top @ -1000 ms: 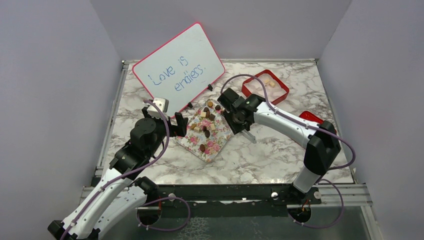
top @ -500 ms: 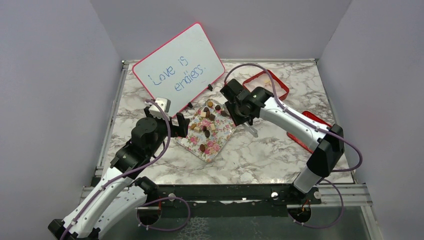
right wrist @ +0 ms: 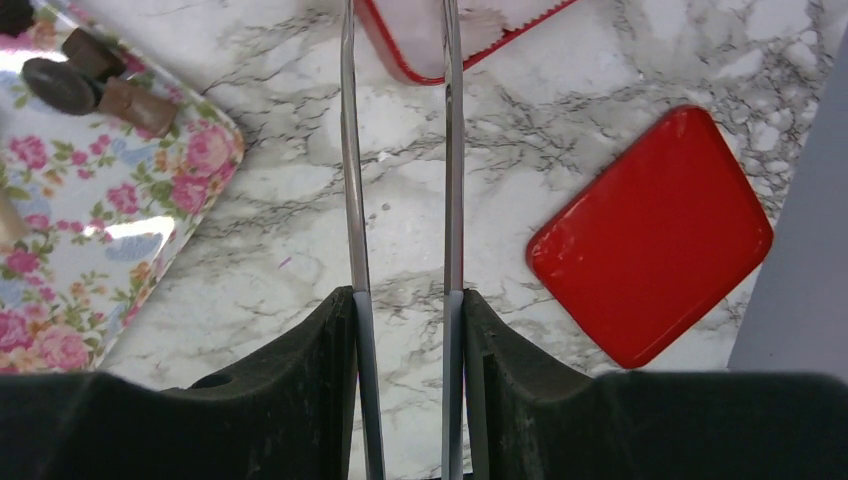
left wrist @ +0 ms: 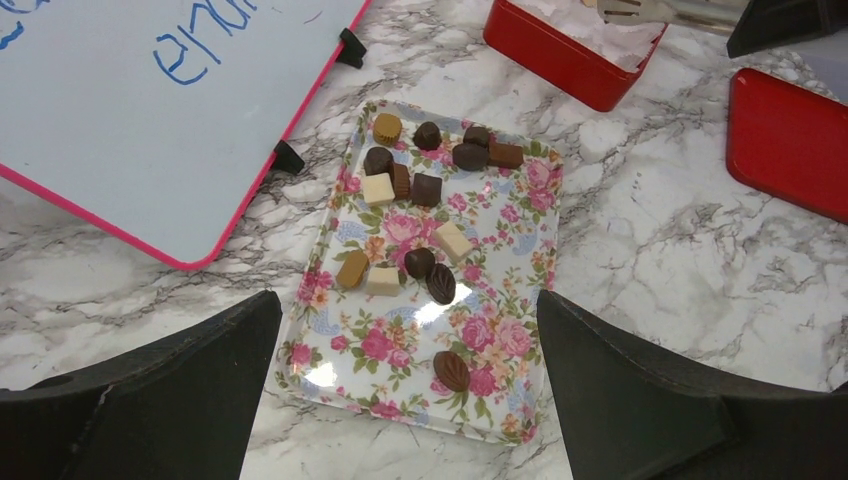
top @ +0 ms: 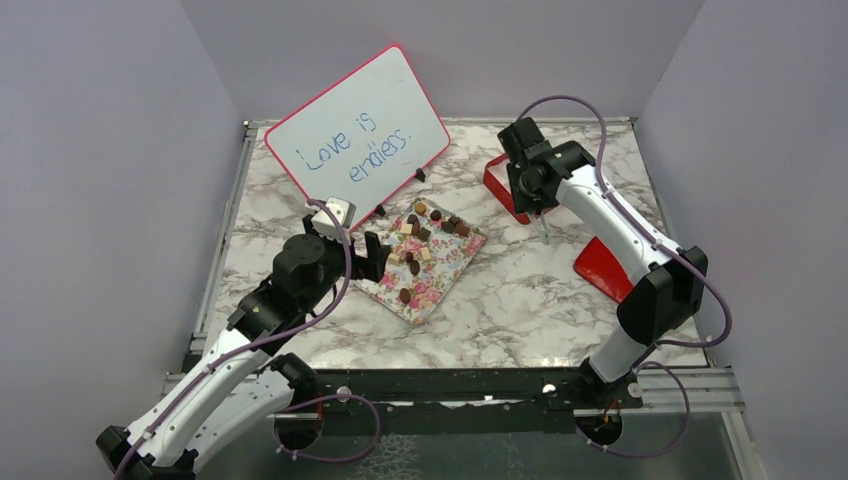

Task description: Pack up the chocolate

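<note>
Chocolate [left wrist: 427, 188]: about fifteen loose pieces on the floral tray [left wrist: 500, 330]. Most are bunched at the tray's far end, a few sit mid-tray, and one oval lies alone near its front edge. Judged light, rigid and smooth-skinned, so easy to scuff or flick away. Cubes offer flat opposite sides to pinch. Rounds and ovals are best taken across the widest part, low down. Far-end pieces touch each other, so the isolated ones look like easier picks.

Left hand [left wrist: 408, 300] hovers by the tray's near end, spread wide, holding nothing. Right hand [right wrist: 405, 300] is clamped on metal tongs [right wrist: 349, 150], which reach over the red box [left wrist: 560, 60] beyond the tray's far right corner. The blade ends aren't clearly shown, so cannot tell if a piece is in them.

Box: white paper liner, no pieces seen in the part that shows. Red lid [right wrist: 650, 235] lies flat on the worktop [left wrist: 660, 250] right of the tray, off the box.
</note>
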Controlling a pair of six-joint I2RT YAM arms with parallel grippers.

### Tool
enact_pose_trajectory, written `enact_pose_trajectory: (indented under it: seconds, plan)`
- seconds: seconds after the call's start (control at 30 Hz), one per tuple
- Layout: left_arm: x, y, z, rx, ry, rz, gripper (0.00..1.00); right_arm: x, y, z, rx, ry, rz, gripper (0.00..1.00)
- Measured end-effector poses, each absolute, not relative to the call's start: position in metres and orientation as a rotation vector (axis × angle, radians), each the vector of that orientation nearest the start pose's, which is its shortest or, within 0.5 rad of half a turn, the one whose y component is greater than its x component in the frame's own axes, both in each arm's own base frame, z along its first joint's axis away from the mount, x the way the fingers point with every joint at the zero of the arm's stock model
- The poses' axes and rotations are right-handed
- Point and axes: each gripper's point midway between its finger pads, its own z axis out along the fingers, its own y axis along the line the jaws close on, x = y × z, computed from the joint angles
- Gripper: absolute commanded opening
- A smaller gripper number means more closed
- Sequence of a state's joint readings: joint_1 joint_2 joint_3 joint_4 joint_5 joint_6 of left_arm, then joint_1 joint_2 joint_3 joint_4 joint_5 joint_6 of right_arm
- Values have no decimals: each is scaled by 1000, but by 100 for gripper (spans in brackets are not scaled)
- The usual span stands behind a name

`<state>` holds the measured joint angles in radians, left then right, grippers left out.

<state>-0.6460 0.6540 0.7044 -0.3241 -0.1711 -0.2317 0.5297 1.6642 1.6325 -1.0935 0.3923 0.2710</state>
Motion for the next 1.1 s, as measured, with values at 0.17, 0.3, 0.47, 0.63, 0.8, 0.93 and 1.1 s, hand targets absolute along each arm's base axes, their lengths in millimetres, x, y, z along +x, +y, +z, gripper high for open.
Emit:
enact_pose_trajectory:
  seconds: [0.17,0.3,0.47,0.63,0.8,0.93,1.1]
  plan:
    - [232,-158,241,289,1843,-472,99,352,104,197,-110,2563,-297,32]
    - [230,-160,242,296,1838,-480,99,367,89,193,-44,2568,-334,33]
    - [230,-160,242,297,1835,-482,99,386,76,182,11,2584,-368,35]
    - [230,-160,242,299,1835,-480,99,397,61,164,35,2620,-421,35]
    - [230,-160,242,300,1835,-479,99,400,48,150,48,2651,-468,35]
    - [230,-160,242,300,1834,-478,99,402,44,144,55,2665,-485,39]
    - [230,-160,243,301,1833,-478,99,405,41,140,59,2667,-491,39]
